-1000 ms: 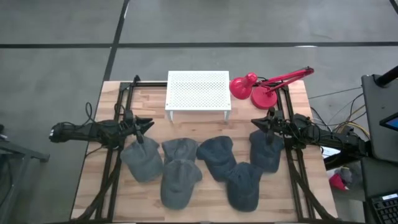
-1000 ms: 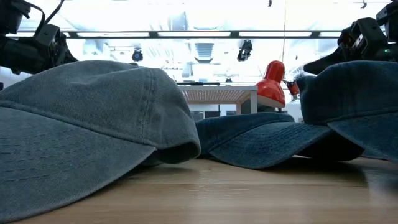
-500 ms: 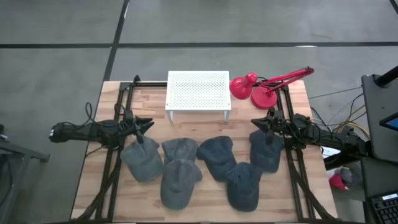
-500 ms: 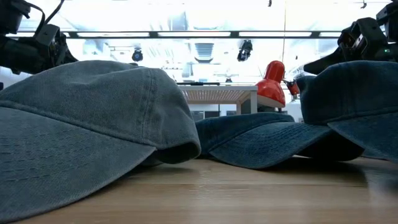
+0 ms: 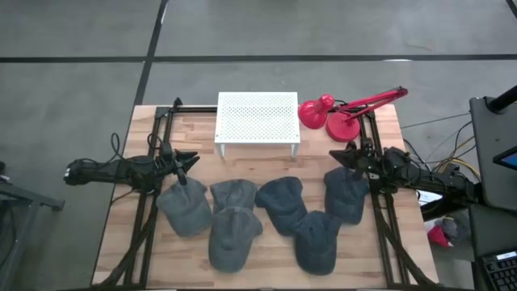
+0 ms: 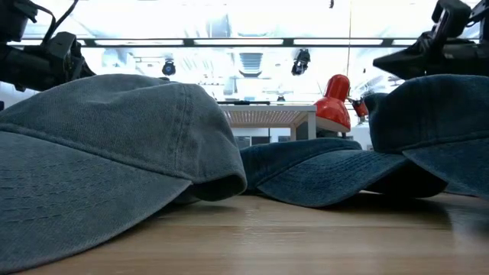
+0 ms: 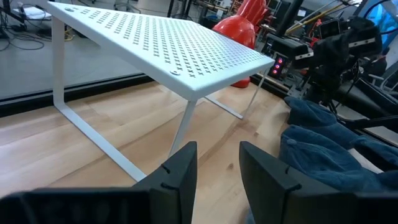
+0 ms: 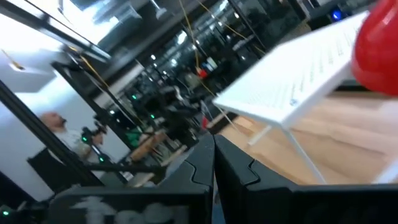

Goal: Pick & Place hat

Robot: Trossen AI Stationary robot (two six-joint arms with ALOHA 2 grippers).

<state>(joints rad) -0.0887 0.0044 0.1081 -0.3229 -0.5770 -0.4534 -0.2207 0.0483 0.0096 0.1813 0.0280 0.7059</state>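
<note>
**Operator:** Wooden tabletop (image 5: 266, 160) first, then. Where do my jaws stand?

**Observer:** Your left gripper (image 5: 191, 159) has its fingers (image 7: 180, 171) a little apart with nothing between them. It hangs just above the back edge of the leftmost hat (image 5: 185, 208). Your right gripper (image 5: 338, 151) is clenched tight on nothing, just off the back edge of the rightmost hat (image 5: 346, 196).

**Operator:** And the other hats?

**Observer:** You have 6 grey and dark blue hats in all, lying crown up near the front of the table. Between the 2 outer ones are a hat (image 5: 233, 194) and another (image 5: 282, 202), then 2 nearer the front edge, one (image 5: 231, 237) and one (image 5: 317, 238), overlapping their neighbours.

**Operator:** Anything behind them?

**Observer:** You see a white perforated rack (image 5: 258, 117) at the back with nothing on it, and a red desk lamp (image 5: 339, 113) just beside it.
</note>
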